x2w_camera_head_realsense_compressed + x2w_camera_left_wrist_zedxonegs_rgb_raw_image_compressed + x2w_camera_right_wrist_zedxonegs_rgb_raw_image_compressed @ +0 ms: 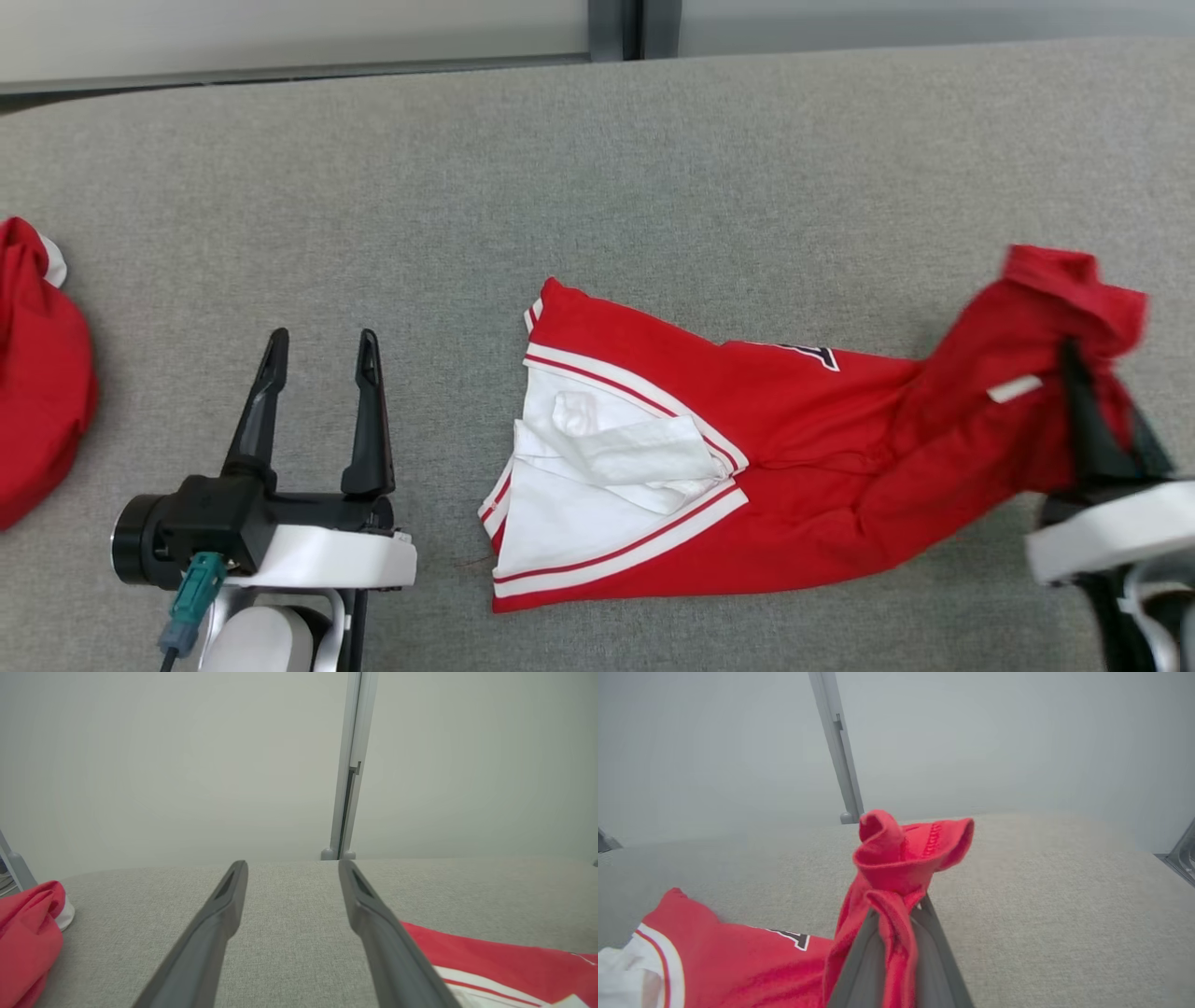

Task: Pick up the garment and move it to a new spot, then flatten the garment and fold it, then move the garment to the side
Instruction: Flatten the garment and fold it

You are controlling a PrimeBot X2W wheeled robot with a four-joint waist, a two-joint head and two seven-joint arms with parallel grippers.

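R hand (1074, 359) is clamped tight on a bunched red edge of the garment (747, 439) at the right end of the grey surface (653, 187). That end is lifted while the rest trails flat toward centre w/ white lining showing, prob. so the piece can be dragged to a new spot. L hand (322, 338) hovers just left of the cloth, fingers wide apart & holding nothing, likely free for flattening; a 2nd red item (37, 392) lies well apart at far left.
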